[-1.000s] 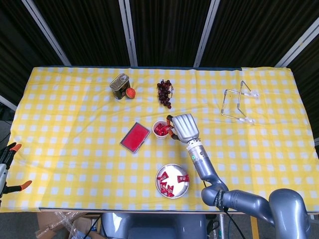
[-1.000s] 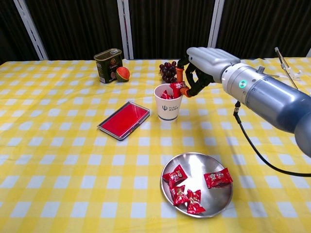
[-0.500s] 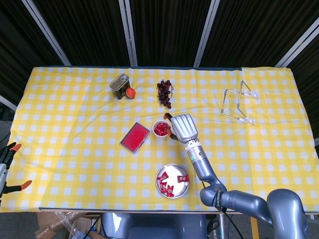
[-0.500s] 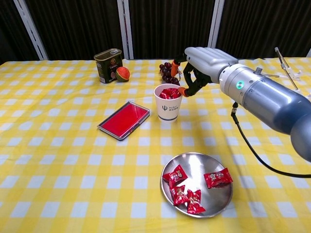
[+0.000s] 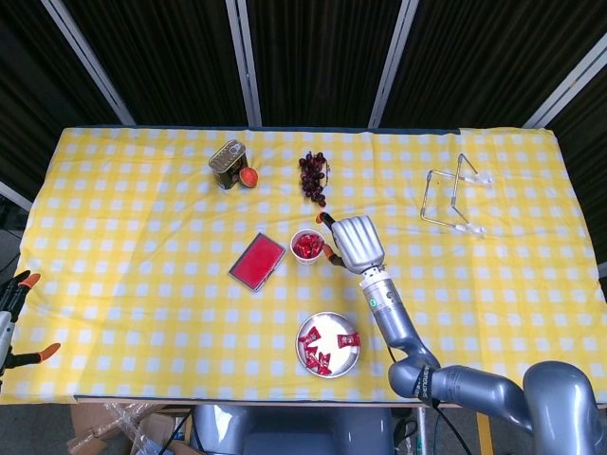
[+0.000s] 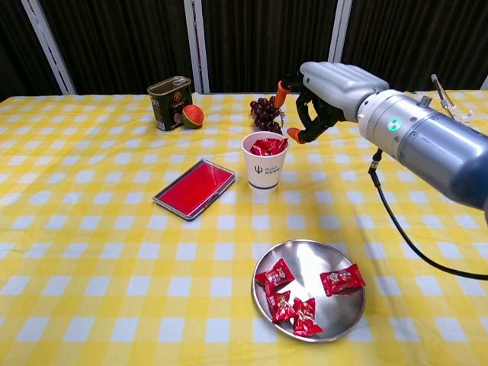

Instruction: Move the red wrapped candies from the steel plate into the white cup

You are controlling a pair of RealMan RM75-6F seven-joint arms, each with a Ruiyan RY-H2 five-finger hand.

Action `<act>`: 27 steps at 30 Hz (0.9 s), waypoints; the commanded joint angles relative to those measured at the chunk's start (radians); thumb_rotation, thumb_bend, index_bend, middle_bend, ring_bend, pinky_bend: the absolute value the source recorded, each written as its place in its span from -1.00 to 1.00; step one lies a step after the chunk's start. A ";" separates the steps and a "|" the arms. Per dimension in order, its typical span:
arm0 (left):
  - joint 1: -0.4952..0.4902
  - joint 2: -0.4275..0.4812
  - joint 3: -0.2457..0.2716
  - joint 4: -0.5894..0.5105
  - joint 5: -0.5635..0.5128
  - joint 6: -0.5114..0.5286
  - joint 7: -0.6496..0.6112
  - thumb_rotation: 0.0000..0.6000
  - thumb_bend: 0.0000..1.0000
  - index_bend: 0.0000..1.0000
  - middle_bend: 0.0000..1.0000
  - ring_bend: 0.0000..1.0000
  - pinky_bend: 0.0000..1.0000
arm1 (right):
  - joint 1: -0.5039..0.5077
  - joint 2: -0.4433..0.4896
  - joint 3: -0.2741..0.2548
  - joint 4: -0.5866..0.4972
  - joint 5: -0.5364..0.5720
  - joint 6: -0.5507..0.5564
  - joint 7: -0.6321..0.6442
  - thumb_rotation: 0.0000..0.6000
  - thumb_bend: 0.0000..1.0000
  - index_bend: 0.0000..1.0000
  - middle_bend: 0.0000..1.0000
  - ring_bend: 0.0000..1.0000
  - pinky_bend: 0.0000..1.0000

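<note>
The white cup (image 6: 264, 164) (image 5: 305, 246) stands mid-table with red wrapped candies (image 6: 267, 146) piled to its rim. Nearer me, the steel plate (image 6: 309, 252) (image 5: 334, 325) holds several more red candies (image 6: 341, 279). My right hand (image 6: 328, 91) (image 5: 356, 242) hovers just right of and above the cup, its fingers apart with nothing between them. An orange-tipped fingertip (image 6: 293, 136) hangs close to the cup's right rim. My left hand shows at the left edge of the head view.
A red flat case (image 6: 193, 188) lies left of the cup. Behind it stand a tin can (image 6: 169, 103) with a small orange-red fruit (image 6: 192, 116), and dark grapes (image 6: 265, 113). A wire stand (image 5: 453, 201) sits at the far right. My left hand's orange fingertips hang over the left table edge.
The candy pinched over the cup one second ago now lies in the cup. My right hand has spread its fingers and drawn up a little.
</note>
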 commanded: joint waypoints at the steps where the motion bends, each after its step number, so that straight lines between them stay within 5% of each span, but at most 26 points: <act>1: 0.001 0.000 0.001 0.001 0.003 0.004 0.001 1.00 -0.95 -1.00 -1.00 -1.00 -1.00 | -0.029 0.047 -0.017 -0.071 -0.015 0.020 -0.005 1.00 -0.14 -0.31 0.38 0.58 0.83; 14: 0.012 -0.003 0.004 0.005 0.024 0.030 -0.004 1.00 -0.95 -1.00 -1.00 -1.00 -1.00 | -0.189 0.279 -0.155 -0.406 -0.085 0.100 -0.005 1.00 -0.15 -0.31 0.38 0.58 0.83; 27: 0.013 -0.014 0.006 0.006 0.033 0.038 0.018 1.00 -0.95 -1.00 -1.00 -1.00 -1.00 | -0.225 0.263 -0.293 -0.504 -0.112 0.032 -0.068 1.00 -0.21 -0.24 0.38 0.58 0.83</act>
